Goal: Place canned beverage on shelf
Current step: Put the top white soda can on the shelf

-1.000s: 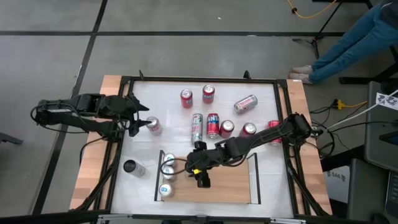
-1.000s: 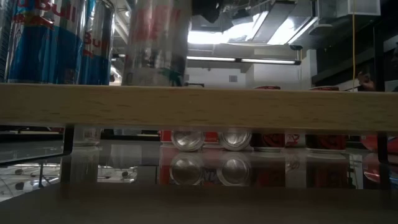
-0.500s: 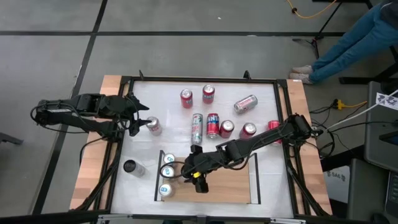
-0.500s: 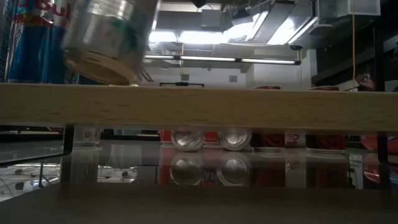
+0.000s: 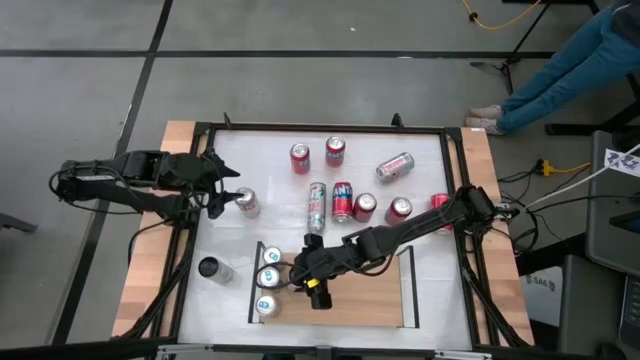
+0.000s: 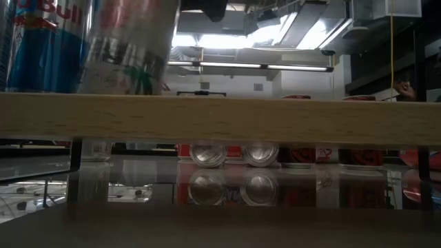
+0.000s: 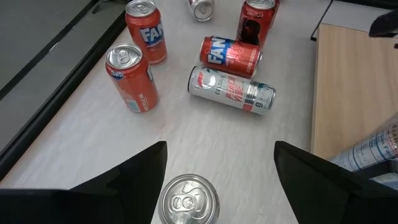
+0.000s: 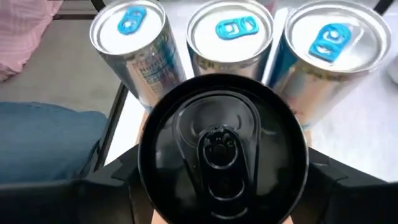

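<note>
The shelf [image 5: 365, 295] is a light-wood board with black rails, near the table's front; the low view shows its near edge [image 6: 275, 117]. Three silver cans with blue tabs [image 5: 268, 278] stand along its left rail and show beyond the held can [image 8: 230, 31]. My right gripper [image 5: 303, 272] is shut on a black-topped silver can [image 8: 221, 146] right beside them; the low view shows this can's body [image 6: 127, 48]. At the table's left, my left gripper [image 7: 217, 177] is open, with a silver can [image 7: 186, 200] standing untouched below its fingers. My right gripper pinches the black-topped can between its two fingers, on opposite sides of the body just below the top rim [image 8: 146, 165]. The fingers come slanting down from the table's right. The can leans a little; its base [image 6: 117, 88] is at board level. I cannot tell whether it rests there.
Several red and silver cans [image 5: 342, 200] stand or lie on the white table beyond the shelf. One black-topped can [image 5: 208, 268] stands left of the shelf. The shelf's middle and right part are bare wood. A person's legs [image 5: 560, 70] show beyond the far right corner.
My right gripper has carried the can toward the table's left, close to the three cans by the rail. Half a second ago the can was tipped, its base lifted above the board. Now it is nearly upright, with its base down at board level.
</note>
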Motion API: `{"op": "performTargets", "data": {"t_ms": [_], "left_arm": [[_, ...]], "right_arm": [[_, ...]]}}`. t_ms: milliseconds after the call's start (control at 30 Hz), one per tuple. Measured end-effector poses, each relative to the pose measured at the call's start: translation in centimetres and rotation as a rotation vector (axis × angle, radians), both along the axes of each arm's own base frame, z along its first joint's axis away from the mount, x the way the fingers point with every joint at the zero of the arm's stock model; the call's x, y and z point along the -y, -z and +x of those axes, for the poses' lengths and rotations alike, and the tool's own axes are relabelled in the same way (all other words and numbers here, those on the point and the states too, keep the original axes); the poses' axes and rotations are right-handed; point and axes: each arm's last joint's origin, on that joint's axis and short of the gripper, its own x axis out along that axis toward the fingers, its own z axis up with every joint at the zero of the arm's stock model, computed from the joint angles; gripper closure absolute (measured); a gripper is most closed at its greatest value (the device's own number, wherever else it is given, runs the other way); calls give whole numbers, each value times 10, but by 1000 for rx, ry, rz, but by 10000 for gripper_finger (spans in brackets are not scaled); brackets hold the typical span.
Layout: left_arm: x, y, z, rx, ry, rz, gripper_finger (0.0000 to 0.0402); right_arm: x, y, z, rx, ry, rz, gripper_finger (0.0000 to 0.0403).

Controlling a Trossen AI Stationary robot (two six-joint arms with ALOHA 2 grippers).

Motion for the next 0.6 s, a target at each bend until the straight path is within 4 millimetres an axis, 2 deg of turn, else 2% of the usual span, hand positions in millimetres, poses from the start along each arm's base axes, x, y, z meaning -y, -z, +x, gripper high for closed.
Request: {"op": "performTargets", "data": {"t_ms": [600], "left_arm": [[0,0,0,1,0,0,114]], "right_arm": [[-1,3,2,-2,-10,-7,148]]}}
